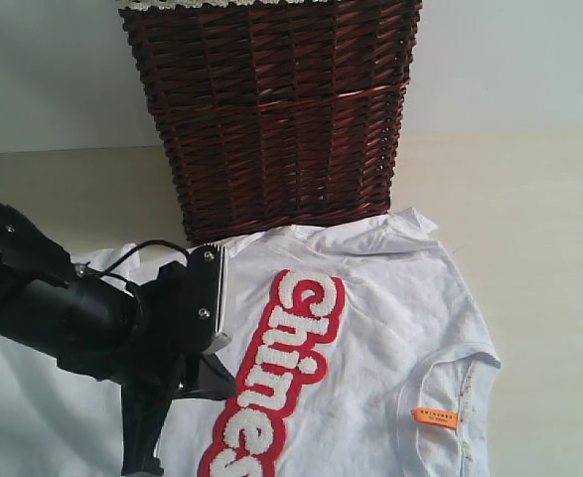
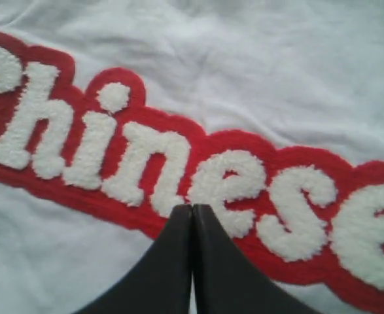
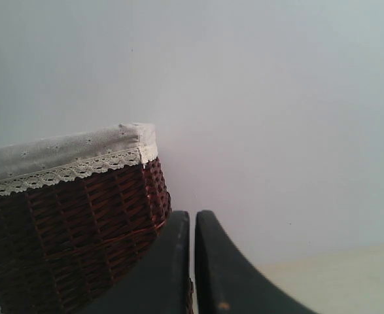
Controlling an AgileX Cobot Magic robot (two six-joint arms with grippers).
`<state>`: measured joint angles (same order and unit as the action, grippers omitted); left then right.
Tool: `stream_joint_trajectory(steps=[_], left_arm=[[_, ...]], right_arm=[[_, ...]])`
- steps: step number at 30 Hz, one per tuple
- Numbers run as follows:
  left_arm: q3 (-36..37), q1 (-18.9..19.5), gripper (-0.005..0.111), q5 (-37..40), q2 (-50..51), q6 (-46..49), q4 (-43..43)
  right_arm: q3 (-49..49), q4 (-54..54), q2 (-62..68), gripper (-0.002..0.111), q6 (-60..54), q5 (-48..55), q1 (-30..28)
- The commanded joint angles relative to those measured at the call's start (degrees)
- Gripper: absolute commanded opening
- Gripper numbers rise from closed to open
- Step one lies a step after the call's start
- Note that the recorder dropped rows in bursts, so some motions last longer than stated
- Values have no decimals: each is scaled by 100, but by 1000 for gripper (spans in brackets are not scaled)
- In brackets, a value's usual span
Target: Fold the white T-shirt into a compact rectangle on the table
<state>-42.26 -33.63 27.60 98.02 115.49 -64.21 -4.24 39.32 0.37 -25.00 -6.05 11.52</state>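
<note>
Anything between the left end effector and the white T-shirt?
Nothing visible. The left end effector, jaws shut, is down at the white T-shirt, tips at its red lettering band; a pinch of fabric can't be confirmed. The wicker basket stands beyond the shirt.

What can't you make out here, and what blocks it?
Exterior view: the end of the white T-shirt's lettering, cut off by the bottom edge; cloth behind the left arm.
Left wrist view: whether the shut left gripper pinches cloth; its fingers cover the spot.
Right wrist view: the basket's inside, behind its wall.

closed claw (image 3: 192,217) — wicker basket (image 3: 67,229) just beside
</note>
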Motion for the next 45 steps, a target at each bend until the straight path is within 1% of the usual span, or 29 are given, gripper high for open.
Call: stream_joint_trajectory(steps=[1, 5, 8, 12, 13, 14, 15, 17, 19, 20, 21, 22, 24, 26, 28, 30, 32, 35, 40, 43, 45], left_arm=[[-10, -41, 0, 576, 441, 470, -70], [-47, -201, 0, 653, 731, 470, -4], [-197, -415, 0, 682, 908, 470, 157], [-618, -1050, 0, 700, 1256, 470, 242], [-826, -1284, 0, 700, 1405, 470, 160], [-969, -1419, 0, 700, 1481, 470, 100], [-1296, -1666, 0, 700, 1678, 470, -142], [-1787, -1895, 0, 661, 1883, 241, -643], [-2238, -1907, 0, 674, 1808, -413, -844], [-2488, -1781, 0, 676, 1634, -1029, -701], [-2609, -1677, 0, 699, 1466, -1401, -540], [-2664, -1444, 0, 777, 1274, -1755, -224], [-2580, -1041, 0, 1031, 1178, -1876, 427], [-2398, -809, 0, 1085, 1270, -1876, 807], [-2225, -682, 0, 1085, 1408, -1876, 1128], [-2100, -653, 0, 1099, 1571, -1833, 1341], [-2088, -720, 0, 1191, 1715, -1763, 1342], [-2099, -1056, 0, 1108, 1860, -1351, 1159], [-2099, -1756, 0, 375, 2098, -762, 1100], [-2248, -2053, 0, 72, 2150, -536, 968], [-2459, -2162, 0, 31, 2171, -345, 823]], right_arm=[[50, -56, -37, 5, -32, -9, -38], [50, -56, -37, 5, -32, -9, -38], [50, -46, -37, 5, -32, -9, -38], [50, -46, -37, 5, -32, -9, -38], [50, -46, -37, 5, -32, -9, -38], [50, -46, -37, 5, -32, -9, -38], [50, -46, -37, 5, -32, -9, -38], [50, -46, -37, 5, -32, -9, -38], [50, -46, -37, 5, -32, -9, -38], [50, -46, -37, 5, -32, -9, -38], [50, -46, -37, 5, -32, -9, -38], [50, -46, -37, 5, -32, -9, -38], [50, -46, -37, 5, -32, -9, -38], [50, -46, -37, 5, -32, -9, -38], [50, -46, -37, 5, -32, -9, -38], [50, -46, -37, 5, -32, -9, -38], [50, -46, -37, 5, -32, -9, -38], [50, -46, -37, 5, -32, -9, -38], [50, -46, -37, 5, -32, -9, -38], [50, -46, -37, 5, -32, -9, -38], [50, -46, -37, 5, -32, -9, -38]])
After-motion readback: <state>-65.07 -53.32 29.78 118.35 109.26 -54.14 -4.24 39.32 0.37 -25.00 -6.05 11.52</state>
